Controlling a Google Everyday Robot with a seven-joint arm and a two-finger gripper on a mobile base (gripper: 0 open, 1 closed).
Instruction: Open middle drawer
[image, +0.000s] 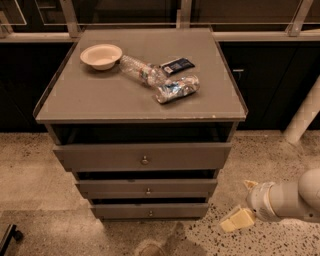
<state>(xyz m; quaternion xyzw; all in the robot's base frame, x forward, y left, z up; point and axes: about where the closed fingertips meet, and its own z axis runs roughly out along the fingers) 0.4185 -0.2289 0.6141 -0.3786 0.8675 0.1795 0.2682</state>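
The claw (243, 202) is seen open, empty, well apart from the middle drawer (175, 188). Its knob (148, 191) should be approached square.

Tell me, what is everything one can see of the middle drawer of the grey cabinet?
The middle drawer shows a wide, shallow, flat grey front, matte, with one small round metal knob at its centre. It sits level between the taller top drawer and the narrower bottom drawer, a dark gap above it, and looks pushed in. Nothing touches it; the pincer hangs apart, to its lower right.
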